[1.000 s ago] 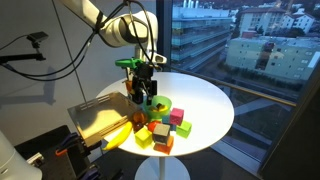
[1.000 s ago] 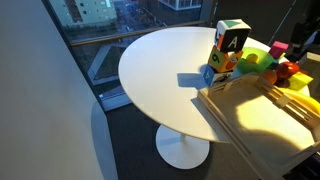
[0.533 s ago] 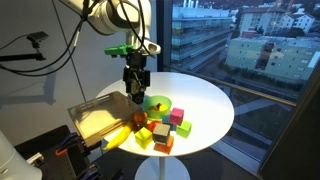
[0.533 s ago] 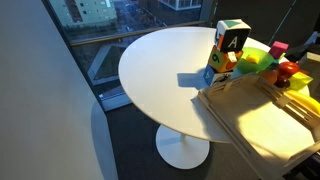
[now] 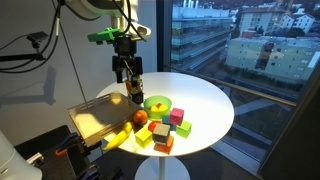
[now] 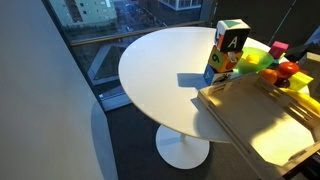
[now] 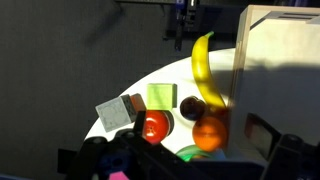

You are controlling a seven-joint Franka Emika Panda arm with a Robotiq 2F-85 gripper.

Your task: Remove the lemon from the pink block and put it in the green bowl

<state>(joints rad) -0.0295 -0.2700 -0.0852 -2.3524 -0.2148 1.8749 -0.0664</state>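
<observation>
Hanging high above the round white table (image 5: 208,100), the black two-finger Robotiq gripper (image 5: 128,76) points down at a slight tilt. In the wrist view its dark fingers (image 7: 292,152) stand wide apart at the lower corners with only tabletop clutter between them, so it is spread open and carries nothing.

From the gripper, the round, shallow, bright green plastic bowl (image 5: 168,101) lies down and away at about 4 o'clock in an exterior view, well below the fingertips. A pale yellow rounded patch inside it reads as the small yellow lemon (image 5: 156,103). It is too small to be sure, and it shows no clear long axis. Farther out at 4 o'clock, just past the green bowl, the small pink cube block (image 5: 178,116) shows nothing yellow on top.

In the wrist view a sliver of green at 6 o'clock between the fingers may be the bowl's rim; I cannot tell. The long yellow banana (image 7: 203,62) runs from 12 toward 6 o'clock and is not the target.

My judgement is that the lemon already rests in the green bowl, below and to the 4 o'clock side of the empty gripper, so the coming move needs only a clear withdrawal.
</observation>
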